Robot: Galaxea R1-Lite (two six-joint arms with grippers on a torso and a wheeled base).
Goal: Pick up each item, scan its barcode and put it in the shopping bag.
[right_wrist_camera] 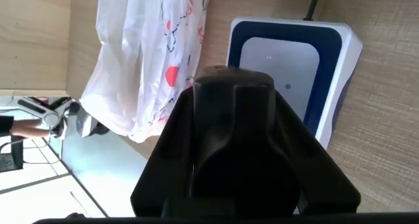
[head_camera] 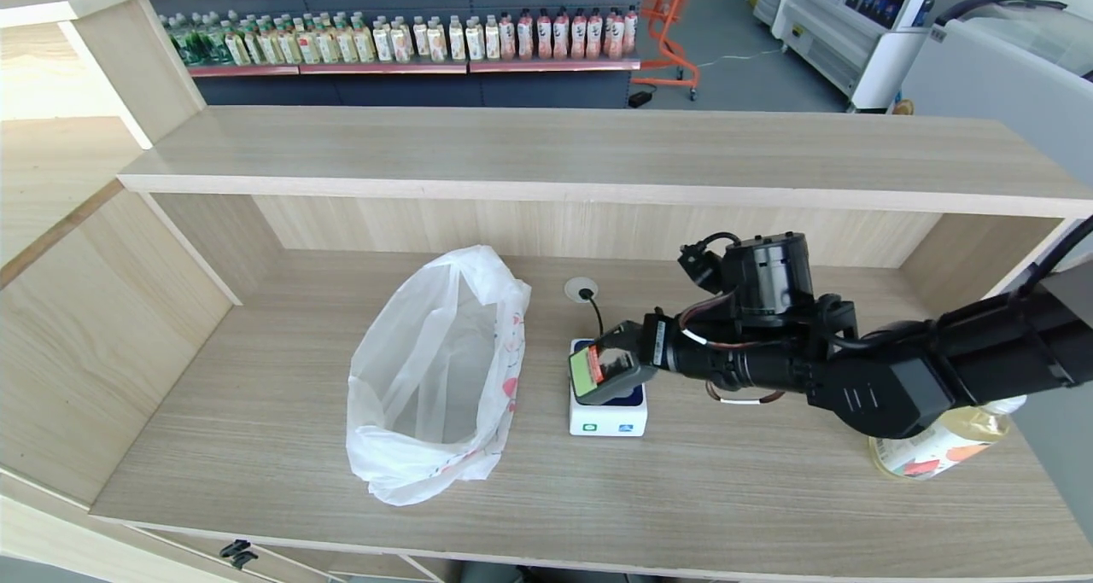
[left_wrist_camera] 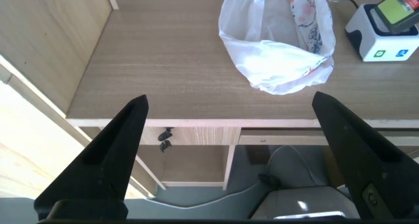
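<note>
the small green-and-red labelled item [head_camera: 587, 371] sits clamped in the right gripper [head_camera: 608, 363], whose fingers are closed on it, just above the white-and-blue scanner [head_camera: 608, 416] beneath it. the open shopping bag [head_camera: 435, 378] lies beyond the fingertips, past the scanner. a bottle [head_camera: 939, 448] stands under that arm. the left gripper [left_wrist_camera: 230, 106] is spread wide, holding nothing, over the counter [left_wrist_camera: 170, 86] edge.
</note>
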